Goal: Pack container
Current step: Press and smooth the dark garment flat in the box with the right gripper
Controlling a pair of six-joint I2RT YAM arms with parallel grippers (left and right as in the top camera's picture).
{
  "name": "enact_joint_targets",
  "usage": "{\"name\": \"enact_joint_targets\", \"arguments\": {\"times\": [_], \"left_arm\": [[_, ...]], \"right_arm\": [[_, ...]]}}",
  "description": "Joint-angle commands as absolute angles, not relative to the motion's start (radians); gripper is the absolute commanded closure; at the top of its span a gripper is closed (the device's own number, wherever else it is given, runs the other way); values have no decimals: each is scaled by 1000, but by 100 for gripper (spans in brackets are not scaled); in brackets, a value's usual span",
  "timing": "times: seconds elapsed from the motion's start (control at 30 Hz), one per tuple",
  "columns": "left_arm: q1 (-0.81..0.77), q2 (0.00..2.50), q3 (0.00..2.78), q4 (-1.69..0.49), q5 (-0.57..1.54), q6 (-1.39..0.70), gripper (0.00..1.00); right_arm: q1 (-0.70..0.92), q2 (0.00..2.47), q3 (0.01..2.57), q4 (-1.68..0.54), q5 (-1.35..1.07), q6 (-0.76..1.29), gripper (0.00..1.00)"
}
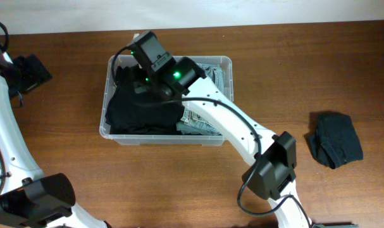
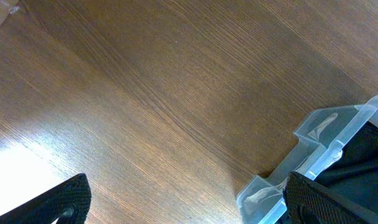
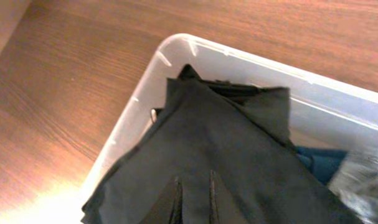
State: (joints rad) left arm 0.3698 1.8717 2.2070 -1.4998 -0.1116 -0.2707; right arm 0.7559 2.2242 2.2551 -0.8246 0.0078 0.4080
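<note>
The container (image 1: 227,62), a clear plastic bin, stands at the middle back of the table; its rim (image 3: 238,55) also shows in the right wrist view and one corner (image 2: 313,134) in the left wrist view. A black garment (image 1: 136,109) fills its left half. My right gripper (image 3: 193,200) is low over the black garment (image 3: 220,130), jaws almost together with nothing between them. In the overhead view the wrist (image 1: 155,62) hides those fingers. My left gripper (image 2: 189,205) hangs wide open over bare table left of the bin, holding nothing.
A grey patterned cloth (image 1: 203,120) and a blue one (image 3: 319,158) lie in the bin's right half. A dark folded garment (image 1: 335,140) rests on the table at the right. The right arm (image 1: 242,130) crosses the bin's front right corner.
</note>
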Motion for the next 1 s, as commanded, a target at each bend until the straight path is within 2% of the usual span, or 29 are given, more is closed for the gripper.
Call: {"name": "enact_joint_targets", "arguments": {"times": [0.0,0.1,0.4,0.63,0.8,0.97], "left_arm": [[371,1847,2218,-1497,-112,-280,1],[371,1847,2218,-1497,-112,-280,1],[371,1847,2218,-1497,-112,-280,1],[371,1847,2218,-1497,-112,-280,1],[371,1847,2218,-1497,-112,-280,0],[371,1847,2218,-1497,-112,-280,1]], "right_arm": [[760,2303,2246,-806,3,401,91],[760,2357,2246,-793,2,401,96],[767,2463,2246,-793,-46,401,96],[764,2411,2290,-835,-44,397,95],[762,2323,2386,-942,17,397,94],[749,2230,2487,-1129,176,398,81]]}}
